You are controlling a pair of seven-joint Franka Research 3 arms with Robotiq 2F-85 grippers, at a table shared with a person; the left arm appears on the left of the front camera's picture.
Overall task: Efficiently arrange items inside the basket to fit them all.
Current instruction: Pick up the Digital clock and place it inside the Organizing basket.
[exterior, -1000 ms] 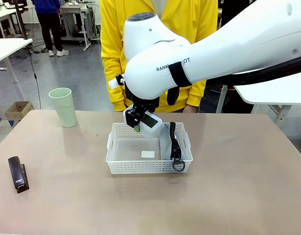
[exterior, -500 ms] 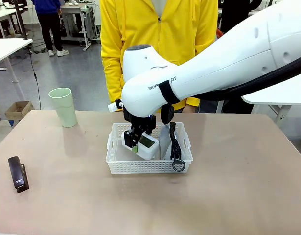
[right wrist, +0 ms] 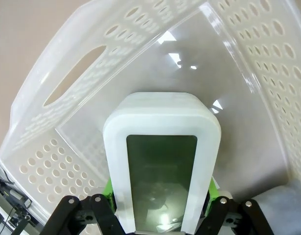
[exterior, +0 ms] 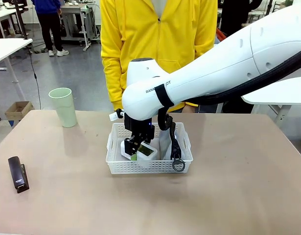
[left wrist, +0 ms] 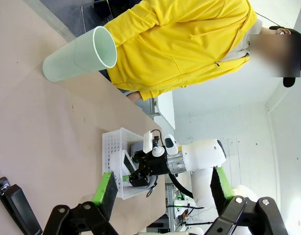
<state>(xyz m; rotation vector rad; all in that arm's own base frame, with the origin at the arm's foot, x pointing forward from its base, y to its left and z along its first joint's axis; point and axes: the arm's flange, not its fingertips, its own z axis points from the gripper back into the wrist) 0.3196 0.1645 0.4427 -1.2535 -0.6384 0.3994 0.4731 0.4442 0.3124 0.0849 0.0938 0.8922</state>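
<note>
The white basket [exterior: 112,147] stands mid-table. My right gripper [exterior: 135,150] reaches down into it, and the white device [exterior: 143,152] with its dark screen lies tilted between the fingers, low at the basket's left end. In the right wrist view the device [right wrist: 162,161] hides most of the gripper [right wrist: 160,190]; a green pad [right wrist: 109,188] peeks out at each side, and I cannot tell if they still press. The grey pouch [exterior: 166,142] stands on edge along the basket's right wall. My left gripper [left wrist: 162,191] hangs open and empty, far off.
The pale green cup [exterior: 62,106] stands at the table's far left. A black stapler [exterior: 17,174] lies near the left front edge. A person in a yellow jacket [exterior: 157,44] stands just behind the basket. A perforated basket wall [right wrist: 67,83] surrounds the device.
My right arm has lowered the white device from above the basket rim down into the basket's left half. The cup, stapler and pouch have not moved.
</note>
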